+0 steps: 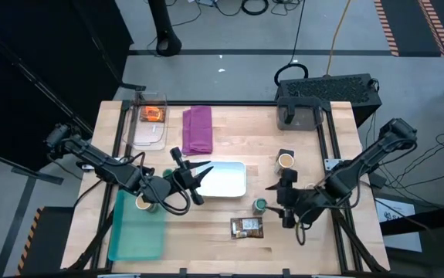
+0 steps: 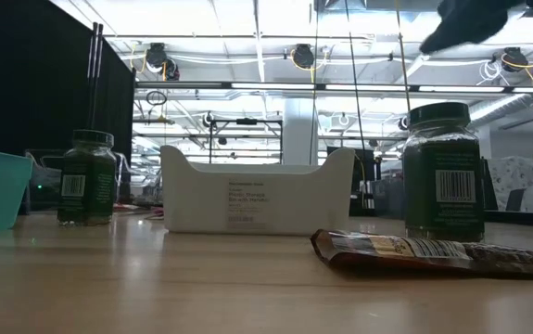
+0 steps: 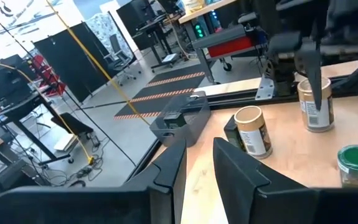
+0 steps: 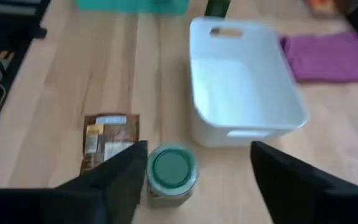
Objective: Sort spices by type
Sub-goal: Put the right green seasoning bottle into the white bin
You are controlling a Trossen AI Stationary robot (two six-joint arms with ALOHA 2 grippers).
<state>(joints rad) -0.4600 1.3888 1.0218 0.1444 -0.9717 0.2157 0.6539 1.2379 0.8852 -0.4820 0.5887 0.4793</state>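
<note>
Two tools are over the wooden surface (image 1: pixel 337 131); we note the right tool (image 4: pixel 191 165) as the one at work. Its dark fingers stand apart, empty, straddling a small round green-lidded spice jar (image 4: pixel 171 174) that sits upright just off one finger, toward the white plastic bin (image 4: pixel 244 81). We judge the right arm far nearer this jar than the left. Beside the jar lies a flat dark brown spice packet (image 4: pixel 109 140), long axis running away from the tool, close enough to be nudged on a descent. Beyond the bin lies a folded purple cloth (image 4: pixel 331 53). The left tool (image 1: pixel 200 179) hangs by the bin's other end, fingers nearly together, holding nothing we can see. A tan-lidded jar (image 1: pixel 286 161) stands well apart, near the right arm.
</note>
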